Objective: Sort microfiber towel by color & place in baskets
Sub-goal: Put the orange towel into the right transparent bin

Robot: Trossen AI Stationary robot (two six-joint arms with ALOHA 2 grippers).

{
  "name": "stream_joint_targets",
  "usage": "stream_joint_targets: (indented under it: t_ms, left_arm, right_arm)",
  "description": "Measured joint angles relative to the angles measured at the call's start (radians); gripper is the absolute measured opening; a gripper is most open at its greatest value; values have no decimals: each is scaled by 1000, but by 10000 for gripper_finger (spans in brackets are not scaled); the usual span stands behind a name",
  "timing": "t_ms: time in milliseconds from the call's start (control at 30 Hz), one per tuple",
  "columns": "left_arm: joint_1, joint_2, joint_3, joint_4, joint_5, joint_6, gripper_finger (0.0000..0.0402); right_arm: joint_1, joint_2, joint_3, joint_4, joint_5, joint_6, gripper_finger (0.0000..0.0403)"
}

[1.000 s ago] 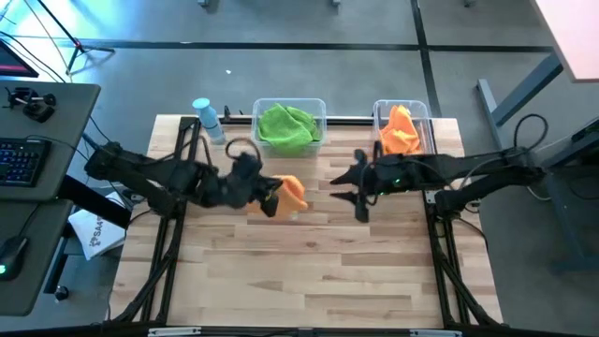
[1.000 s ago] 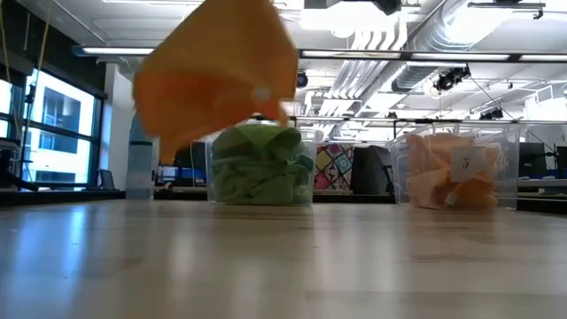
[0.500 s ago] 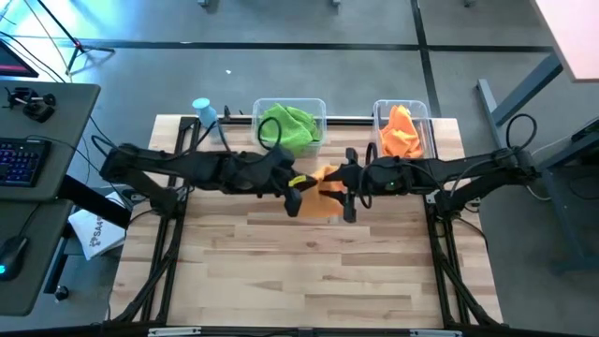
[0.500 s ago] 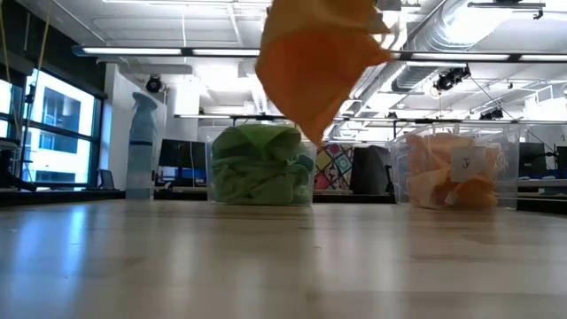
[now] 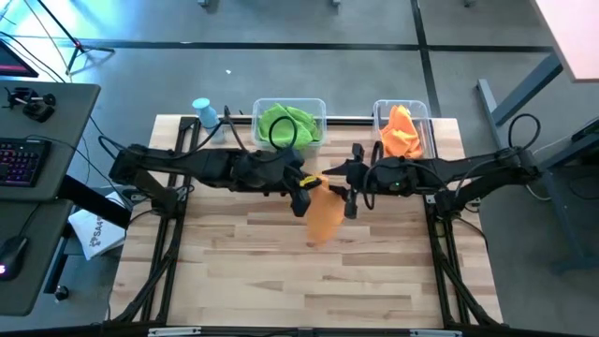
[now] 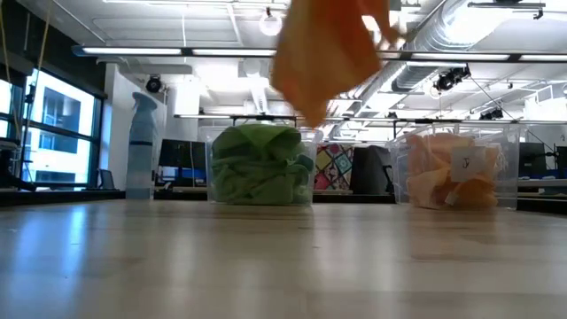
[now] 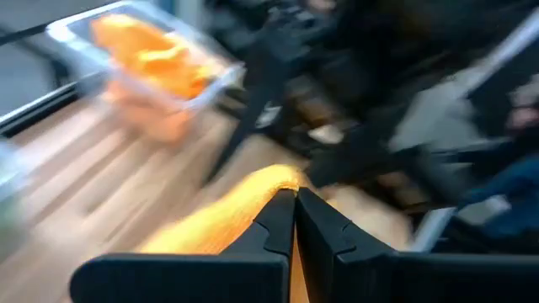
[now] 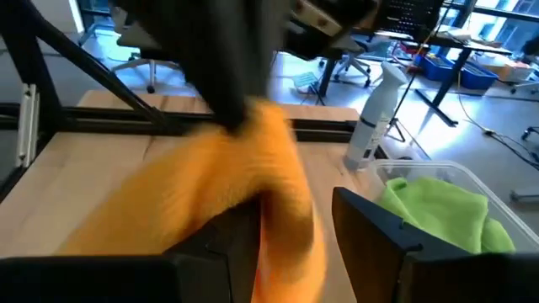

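Observation:
An orange microfiber towel [image 5: 325,217] hangs in the air over the middle of the table, showing high up in the low view [image 6: 328,53]. My left gripper [image 5: 301,198] is shut on its top. My right gripper [image 5: 350,195] faces it from the right and is open, with the towel [image 8: 244,185] between its fingers. Two clear baskets stand at the far edge: one with green towels [image 5: 290,126] and one with orange towels [image 5: 404,131]. My left gripper [image 7: 296,195] pinches the towel's upper edge [image 7: 274,178] between its two fingers, coming level from the table's left. The towel is lifted clear and hangs slack below the fingers. My right gripper [image 8: 295,202] has a finger [image 8: 240,227] right beside the cloth; whether it touches, I cannot tell.
A light-blue spray bottle [image 5: 206,117] stands at the far left, beside the green basket [image 6: 261,164]. The orange basket [image 6: 456,164] sits far right. Bare wooden table [image 5: 309,281] stretches across the near half. A desk with a keyboard [image 5: 23,159] stands left of the table.
My left gripper has carried the orange towel toward the table's right, from left of centre to the middle, staying shut on it. The towel has swung and now hangs lower toward the near edge. My right gripper has moved slightly left until its fingers stand around the towel.

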State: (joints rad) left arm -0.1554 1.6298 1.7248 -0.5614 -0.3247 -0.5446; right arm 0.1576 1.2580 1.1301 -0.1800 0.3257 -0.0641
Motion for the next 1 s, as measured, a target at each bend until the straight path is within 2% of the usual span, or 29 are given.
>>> stream_joint_targets:
  t_ms: [133, 267, 567, 733, 1000]
  left_arm:
    - [15, -6, 0, -115, -58, -50, 0]
    - [33, -7, 0, -158, -76, -96, 0]
    - [40, -6, 0, -59, 23, -29, 0]
    - [40, -6, 0, -59, 33, -29, 0]
    - [40, -6, -1, 2, 61, -12, 0]
  right_arm:
    - [0, -48, 0, -61, 15, 6, 144]
    - [-7, -85, 1, -49, 15, 39, 144]
    - [-7, -79, 1, -28, 1, -46, 144]
    - [-7, -80, 1, -4, -5, -70, 144]
    - [-22, -38, 1, 0, -98, -67, 144]
